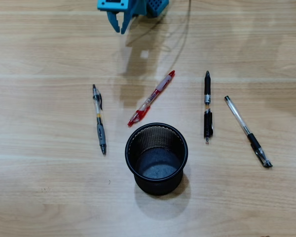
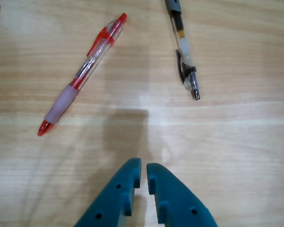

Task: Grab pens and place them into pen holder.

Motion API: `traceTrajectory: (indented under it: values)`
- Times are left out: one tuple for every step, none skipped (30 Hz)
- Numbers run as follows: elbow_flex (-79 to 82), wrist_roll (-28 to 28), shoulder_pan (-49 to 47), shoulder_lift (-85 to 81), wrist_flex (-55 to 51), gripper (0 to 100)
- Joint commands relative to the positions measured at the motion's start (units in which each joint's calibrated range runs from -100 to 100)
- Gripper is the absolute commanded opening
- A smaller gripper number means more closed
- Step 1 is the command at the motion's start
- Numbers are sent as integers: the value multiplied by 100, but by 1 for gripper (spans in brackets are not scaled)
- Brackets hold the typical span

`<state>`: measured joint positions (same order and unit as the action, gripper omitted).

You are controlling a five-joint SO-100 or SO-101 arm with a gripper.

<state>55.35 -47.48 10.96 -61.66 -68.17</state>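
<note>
In the overhead view, going from the left of the frame, the grey-and-clear pen (image 1: 99,120) lies nearly upright in the picture at middle left, well apart from the rest. Next comes the gripper (image 1: 120,27) at the upper left-centre edge, its blue fingers drawn almost together and holding nothing, hanging over bare desk (image 1: 49,197). Down and to the right of it lies the red-and-clear pen (image 1: 151,98), its long axis slanting from lower left to upper right, its lower tip just beside the rim of the pen holder (image 1: 157,158), which stands empty at bottom centre. Further right lie the black pen (image 1: 207,106), almost vertical in the frame, and the clear pen with a black end (image 1: 247,132), slanting down to the right. In the wrist view the red-and-clear pen (image 2: 83,74) sits at upper left and the grey-and-clear pen (image 2: 184,52) at upper right, with the gripper (image 2: 144,168) at bottom centre, pointing between them. The red pen looks nearest; its slant probably calls for a wrist turn so the jaws cross its barrel.
</note>
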Motion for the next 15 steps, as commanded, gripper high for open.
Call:
traceTrajectory:
  values:
    - [-1141,-14,-11,1475,329,2]
    - [-1330,-9,-2,1735,372,2]
    - [-1637,-4,7,2189,476,2]
    - [-1808,-4,7,2424,527,2]
    - [-2006,11,7,2685,570,2]
    - [-2223,77,-2,2911,605,2]
    - [-2466,168,-2,3205,605,2]
    - [-2745,255,7,3516,605,2]
    - [-3079,331,25,3869,545,2]
    - [-3421,387,34,4196,519,2]
    - [-3755,428,43,4507,519,2]
    - [-4052,463,43,4801,501,2]
    - [-4377,494,43,5087,424,2]
    - [-4701,509,43,5347,312,2]
    - [-5026,514,52,5608,166,2]
